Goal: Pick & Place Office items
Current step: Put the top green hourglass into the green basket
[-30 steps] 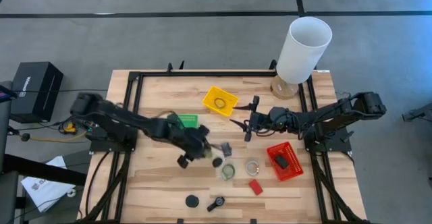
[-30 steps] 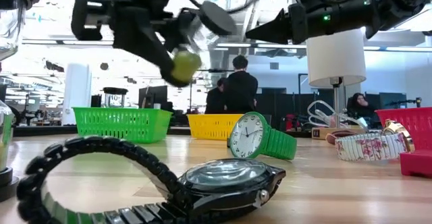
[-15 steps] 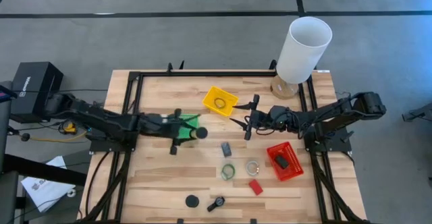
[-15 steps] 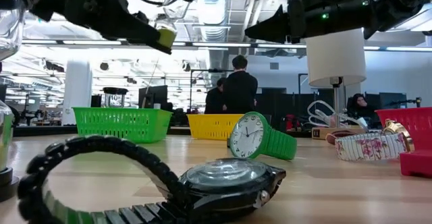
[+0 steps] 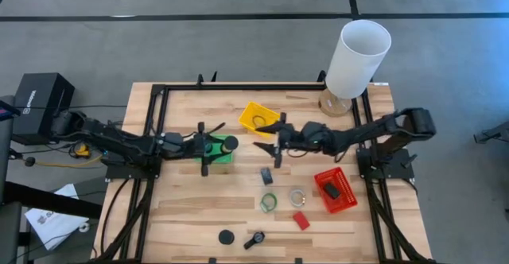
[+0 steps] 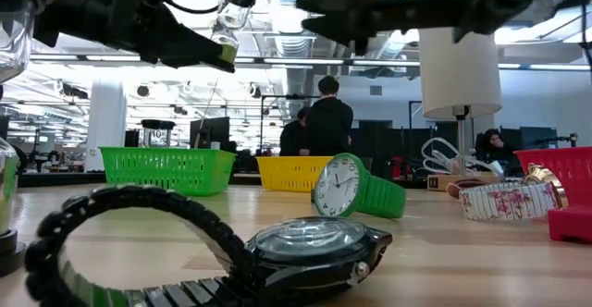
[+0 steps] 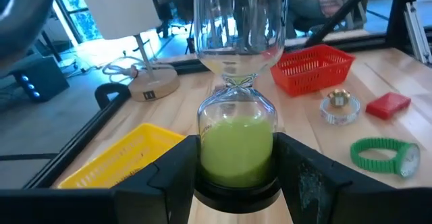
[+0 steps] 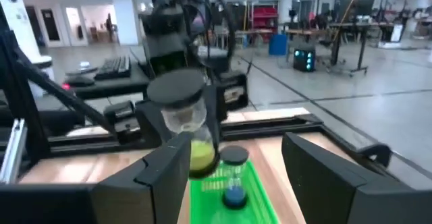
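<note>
My left gripper [image 5: 224, 145] is shut on an hourglass with green sand [image 7: 236, 136], held above the right end of the green mesh tray [image 5: 219, 155]. The hourglass's black top cap [image 5: 230, 143] faces up. The right wrist view shows a second hourglass with blue sand [image 8: 233, 181] standing in that tray. My right gripper [image 5: 269, 137] is open and empty, just right of the held hourglass and pointing at it. Loose on the table lie a green watch [image 5: 269, 203], a pale watch [image 5: 297, 196], a dark grey block [image 5: 266, 176], a red block [image 5: 301, 219], a third, upright hourglass and a black watch [image 5: 254, 239]. My left gripper pinches the hourglass's lower bulb [image 7: 210, 158], just above its black base, between its two fingers [image 7: 172, 177]. The fingers come about level from the table's left. The hourglass stands roughly upright in the hold, green sand in the lower bulb, lifted clear above the green tray.
A yellow tray [image 5: 259, 119] holding a ring-shaped item stands behind my right gripper. A red tray [image 5: 335, 189] with a dark item is at the right. A tall white lamp [image 5: 358, 57] stands at the far right corner. People show in the room beyond the table [image 6: 328, 113].
My left gripper has carried the hourglass from the table's middle toward the far left, to above the green tray. My right gripper has moved toward the table's left, closer to the hourglass.
</note>
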